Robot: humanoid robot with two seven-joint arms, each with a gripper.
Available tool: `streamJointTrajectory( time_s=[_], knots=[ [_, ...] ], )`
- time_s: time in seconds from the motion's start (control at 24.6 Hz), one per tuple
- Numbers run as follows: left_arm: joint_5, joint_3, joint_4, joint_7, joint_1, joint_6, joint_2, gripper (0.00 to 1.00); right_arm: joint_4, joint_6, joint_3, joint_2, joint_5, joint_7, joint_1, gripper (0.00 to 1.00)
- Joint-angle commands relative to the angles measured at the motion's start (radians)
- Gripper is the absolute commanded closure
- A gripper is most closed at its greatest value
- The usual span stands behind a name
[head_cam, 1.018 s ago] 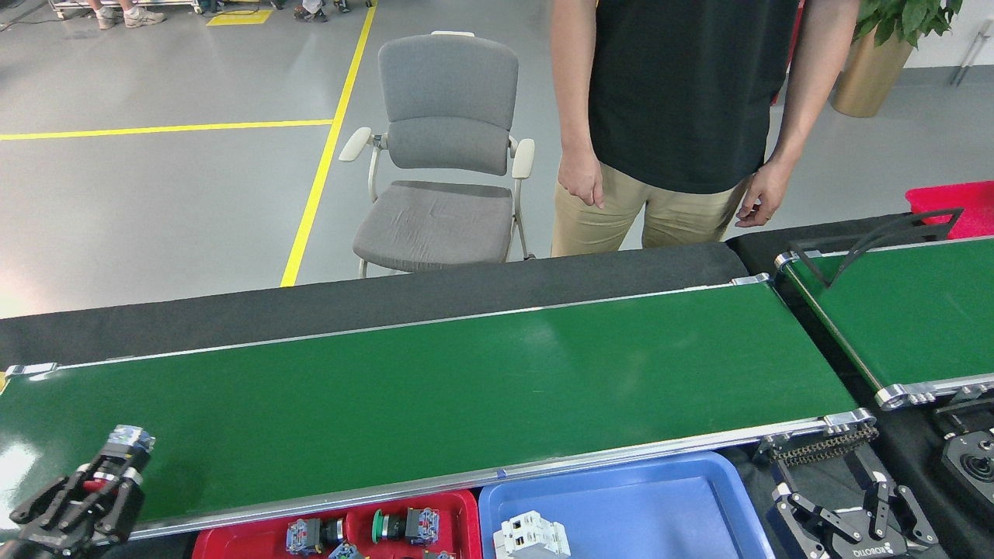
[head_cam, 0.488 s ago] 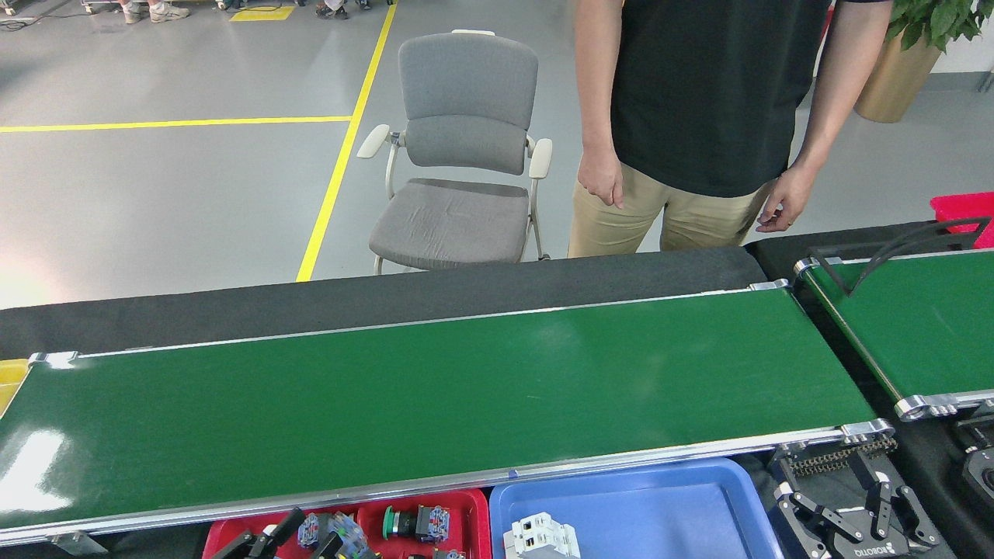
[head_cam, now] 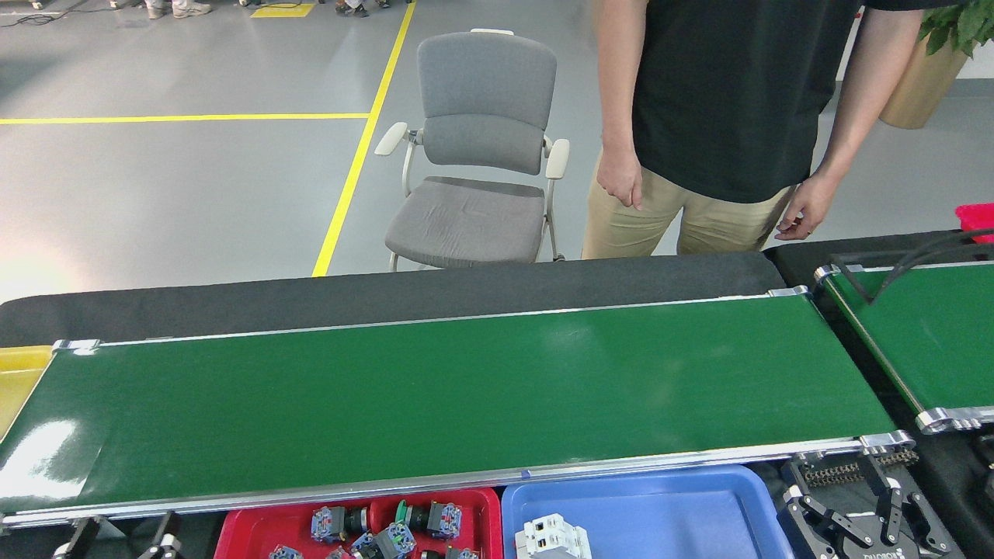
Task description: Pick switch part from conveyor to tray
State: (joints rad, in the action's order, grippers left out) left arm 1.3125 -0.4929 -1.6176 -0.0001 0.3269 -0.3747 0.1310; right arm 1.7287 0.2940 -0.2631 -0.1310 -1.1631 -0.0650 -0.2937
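The conveyor [head_cam: 466,396], a long glossy green belt with silver rails, runs across the view, and no switch part lies on it. In front of it stands the red tray [head_cam: 241,528], holding several switch parts [head_cam: 397,536] with blue-grey blocks and a green button. My right gripper [head_cam: 846,508] rests low at the bottom right, open, with nothing between its fingers. Only a dark piece of my left gripper [head_cam: 165,536] shows at the bottom edge, left of the red tray, so its state is unclear.
A blue tray [head_cam: 699,505] with a white breaker [head_cam: 553,539] stands right of the red one. A second green belt [head_cam: 924,334] lies at the right. A person [head_cam: 722,116] stands behind the conveyor beside a grey chair [head_cam: 477,155]. A yellow bin [head_cam: 15,373] sits at the far left.
My left gripper carried a switch part from the belt's left end down to the red tray, and that part now lies there. The view has shifted, so everything appears further right.
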Motion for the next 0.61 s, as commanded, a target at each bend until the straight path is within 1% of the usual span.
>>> streamJointTrajectory(
  time_s=[0.0, 0.2, 0.33, 0.49, 0.57],
  knots=[
    [0.001, 0.000, -0.004, 0.009, -0.006, 0.016, 0.016, 0.00, 0.012, -0.001, -0.013, 0.007, 0.003, -0.003, -0.002, 0.00],
    [0.002, 0.007, -0.010, 0.009, 0.000, 0.016, 0.068, 0.01, 0.040, 0.001, -0.013, 0.013, 0.002, -0.004, -0.044, 0.00],
    [0.005, 0.008, -0.011, 0.011, 0.011, 0.014, 0.108, 0.01, 0.040, 0.001, -0.015, 0.028, 0.002, -0.004, -0.047, 0.00],
    [0.013, 0.027, -0.010, 0.012, 0.011, 0.013, 0.141, 0.01, 0.040, -0.001, -0.031, 0.030, 0.002, -0.003, -0.047, 0.00],
    [0.013, 0.040, -0.008, 0.012, 0.012, 0.003, 0.145, 0.00, 0.040, -0.001, -0.034, 0.030, 0.002, -0.003, -0.048, 0.00]
  ],
)
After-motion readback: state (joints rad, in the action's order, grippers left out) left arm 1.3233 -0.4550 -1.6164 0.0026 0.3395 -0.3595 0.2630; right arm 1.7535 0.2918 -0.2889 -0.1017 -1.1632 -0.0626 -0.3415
